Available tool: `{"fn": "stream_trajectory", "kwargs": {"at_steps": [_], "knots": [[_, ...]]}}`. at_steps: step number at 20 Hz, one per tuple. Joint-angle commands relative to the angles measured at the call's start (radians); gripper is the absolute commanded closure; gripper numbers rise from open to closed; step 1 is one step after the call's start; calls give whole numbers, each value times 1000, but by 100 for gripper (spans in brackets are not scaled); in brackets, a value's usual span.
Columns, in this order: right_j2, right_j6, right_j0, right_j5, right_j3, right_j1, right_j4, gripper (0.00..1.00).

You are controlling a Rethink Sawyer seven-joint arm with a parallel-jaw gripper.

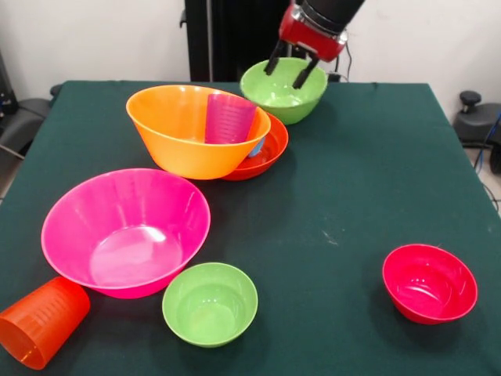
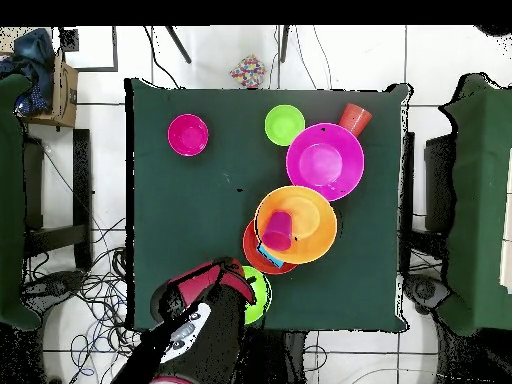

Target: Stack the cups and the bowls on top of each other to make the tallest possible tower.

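Fingers (image 1: pixel 288 70) spread (black) over glossy lime green bowl (image 1: pixel 283 90)

A small blue plastic cup (image 1: pixel 257 147) was mostly hidden behind the large glossy orange bowl (image 1: pixel 184 133); the medium lime green bowl (image 2: pixel 258 296) was half covered by the arm.

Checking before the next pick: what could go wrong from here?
1. The gripper hangs open over the medium green bowl; a grasp on its glossy rim may slip.
2. The large orange bowl sits tilted on the red-orange bowl with the purple cup inside; added weight could topple it.
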Motion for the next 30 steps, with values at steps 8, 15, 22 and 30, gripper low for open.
{"fn": "stream_trajectory", "kwargs": {"at_steps": [8,15,22,30], "knots": [[45,150,-16,-86,22,16,72,0],[455,-270,-284,-179,128,-136,-129,0],[735,-526,-447,-18,127,-151,-291,0],[893,-637,-573,59,187,-174,-327,0]]}}
